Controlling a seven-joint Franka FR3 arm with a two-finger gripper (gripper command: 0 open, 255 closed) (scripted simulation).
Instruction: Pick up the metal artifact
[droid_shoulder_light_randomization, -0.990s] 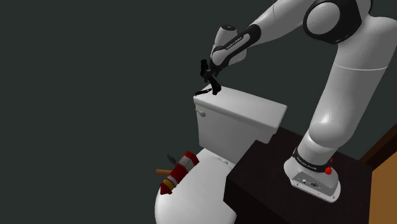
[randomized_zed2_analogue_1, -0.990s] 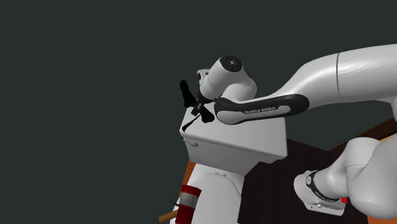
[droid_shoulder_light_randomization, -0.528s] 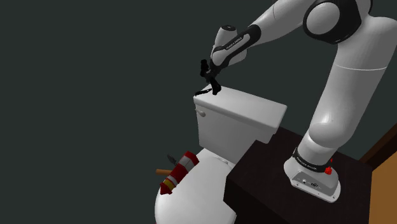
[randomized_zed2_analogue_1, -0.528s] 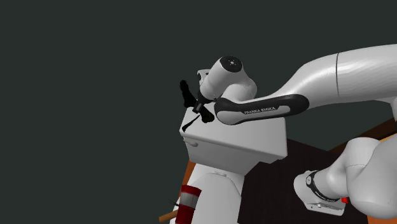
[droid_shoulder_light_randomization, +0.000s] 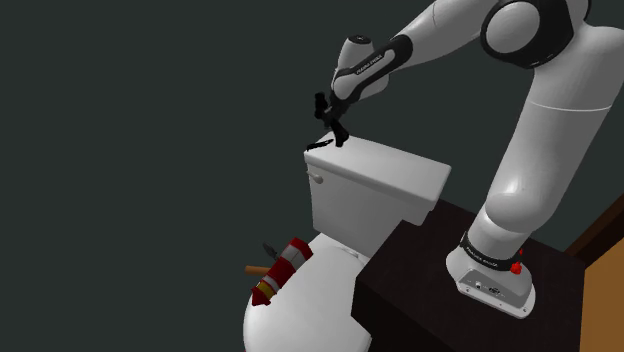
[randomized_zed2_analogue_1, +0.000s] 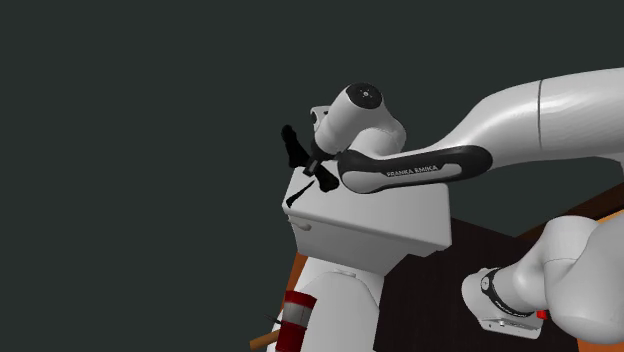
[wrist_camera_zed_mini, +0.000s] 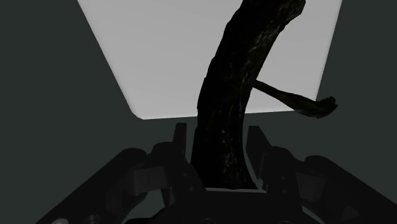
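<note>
A plain dark grey-green wall (droid_shoulder_light_randomization: 140, 150) forms the backdrop, under flat, even light. A white toilet (droid_shoulder_light_randomization: 300, 315) stands before it, its boxy tank (droid_shoulder_light_randomization: 372, 198) rising behind the closed lid. An orange-brown wooden surface (droid_shoulder_light_randomization: 605, 310) shows at the shoulder view's lower right.

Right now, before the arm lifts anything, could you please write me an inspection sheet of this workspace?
Surface: white toilet tank lid, flat, under the pincer.
Job's thing: dark crooked artifact with a thin side branch, over the lid's corner; whether it touches the lid, I cannot tell.
Clutter: red cylinder with a white band and a wooden handle, both lying on the closed toilet seat cover.
Grippers: pincer shut on the artifact, one finger on each side.
Cables: nothing seen.
Surroundings: dark grey wall; dark stand beside the toilet; brown panel at the shoulder view's lower right.
</note>
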